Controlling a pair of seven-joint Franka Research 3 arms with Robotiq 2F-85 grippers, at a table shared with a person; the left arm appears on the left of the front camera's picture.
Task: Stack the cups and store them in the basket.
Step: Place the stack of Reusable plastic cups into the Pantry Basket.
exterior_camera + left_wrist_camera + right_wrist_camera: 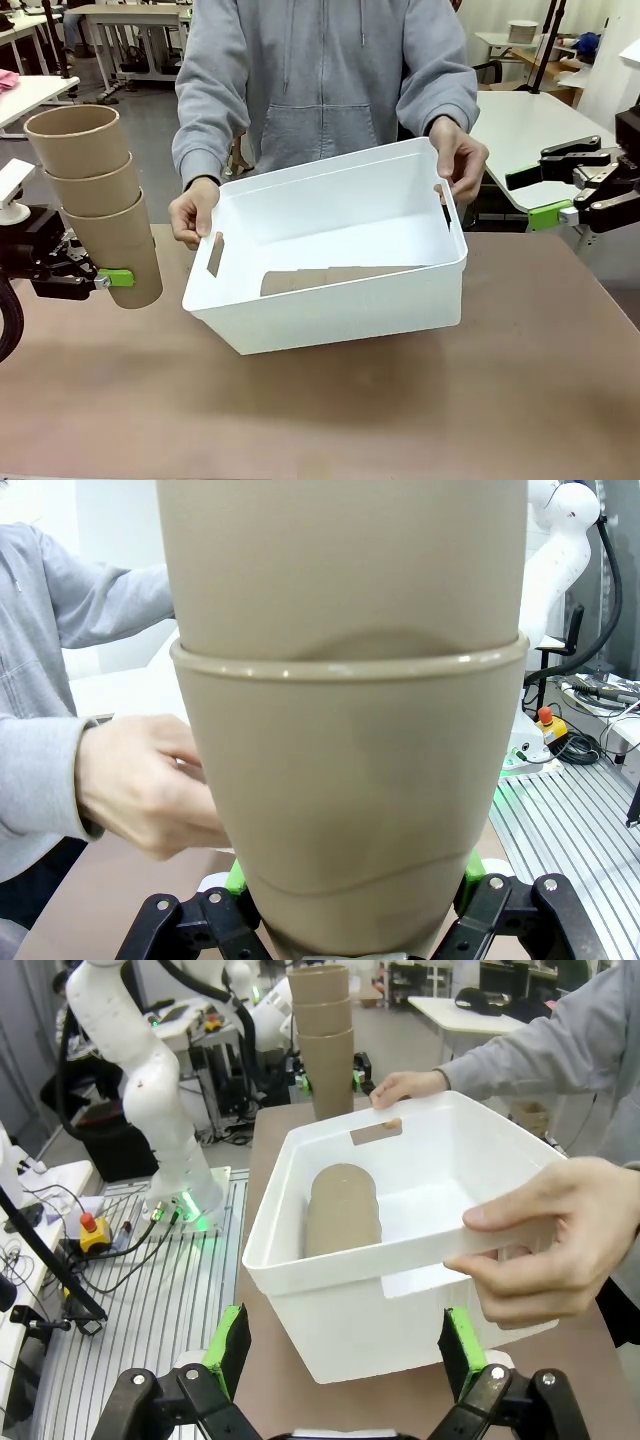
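My left gripper (pixel 108 277) is clamped on the lowest cup of a nested stack of three cups (pixel 98 200), held upright, mouths up, clear of the table (pixel 330 410). The stack's long axis runs vertical and leans slightly away from the basket. The basket (pixel 330 300) lies to the inner side of this gripper, toward the table's middle, near but not touching the stack. A person's hands (pixel 192 212) hold both short ends by the rim and tip it so its open mouth faces me. Inside it, another stack of cups (pixel 342 1210) lies on its side on the floor, long axis along the basket's length. My right gripper (pixel 560 190) hangs with jaws apart and empty, beyond the basket's far end. I judge the left arm the one to act: the stack must travel sideways over the near rim, then be laid down beside the cups already stored.
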